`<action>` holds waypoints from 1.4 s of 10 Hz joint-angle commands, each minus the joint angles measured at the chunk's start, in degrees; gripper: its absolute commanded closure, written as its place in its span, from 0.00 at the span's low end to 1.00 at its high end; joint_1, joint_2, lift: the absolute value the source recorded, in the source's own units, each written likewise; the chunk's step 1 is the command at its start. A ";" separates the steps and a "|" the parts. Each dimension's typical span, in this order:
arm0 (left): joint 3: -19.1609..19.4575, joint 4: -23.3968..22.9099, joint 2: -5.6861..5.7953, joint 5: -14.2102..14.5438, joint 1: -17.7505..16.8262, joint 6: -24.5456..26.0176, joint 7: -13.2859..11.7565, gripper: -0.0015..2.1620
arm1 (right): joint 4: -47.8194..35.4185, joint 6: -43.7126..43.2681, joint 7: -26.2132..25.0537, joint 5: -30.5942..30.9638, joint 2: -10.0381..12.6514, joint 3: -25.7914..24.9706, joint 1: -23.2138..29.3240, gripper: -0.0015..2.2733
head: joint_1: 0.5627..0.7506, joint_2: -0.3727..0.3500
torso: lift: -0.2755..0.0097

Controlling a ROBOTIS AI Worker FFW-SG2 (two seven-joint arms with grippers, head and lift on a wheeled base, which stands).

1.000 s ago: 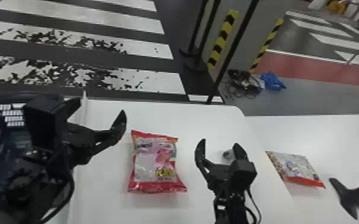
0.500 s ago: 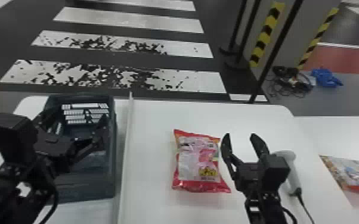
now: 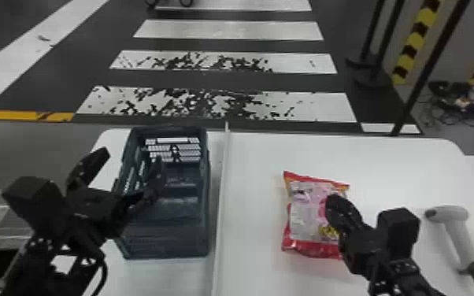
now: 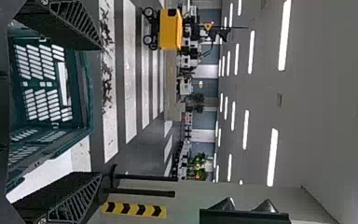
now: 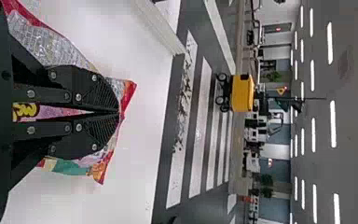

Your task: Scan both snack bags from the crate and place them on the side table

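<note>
One shiny red-and-pink plastic snack bag (image 3: 307,214) lies between the white table (image 3: 260,165)'s middle and right edge. My right gripper (image 3: 334,200) is squeezed closed over it; I can't tell if it pinches. My left gripper (image 3: 132,154) is wide open.

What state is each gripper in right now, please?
Left gripper: open, empty.
Right gripper: closed, at the red-edged snack bag; whether it pinches the bag cannot be told.

Room left between snack bag (image 3: 307,212) and white divider (image 3: 221,204), low passage to plastic crate (image 3: 165,240) blocked by divider — tabletop right of bag obstructed by handheld scanner (image 3: 459,236).
</note>
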 commanded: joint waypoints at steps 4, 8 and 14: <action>0.44 0.91 -0.01 0.66 1.41 -0.64 -0.75 0.02 | 3.15 1.36 5.16 -0.28 0.05 1.70 -3.98 0.99 | 0.70 0.66 | 0.62; 0.44 2.05 -0.10 1.10 1.41 -0.64 -0.75 0.02 | 14.75 3.12 7.09 0.16 0.05 1.61 -10.57 0.99 | 0.70 0.69 | 0.62; 0.00 3.20 -0.18 1.27 0.70 -0.64 -0.84 0.02 | 16.07 3.82 9.11 2.27 0.05 -2.17 -10.48 0.99 | 0.70 0.66 | 0.62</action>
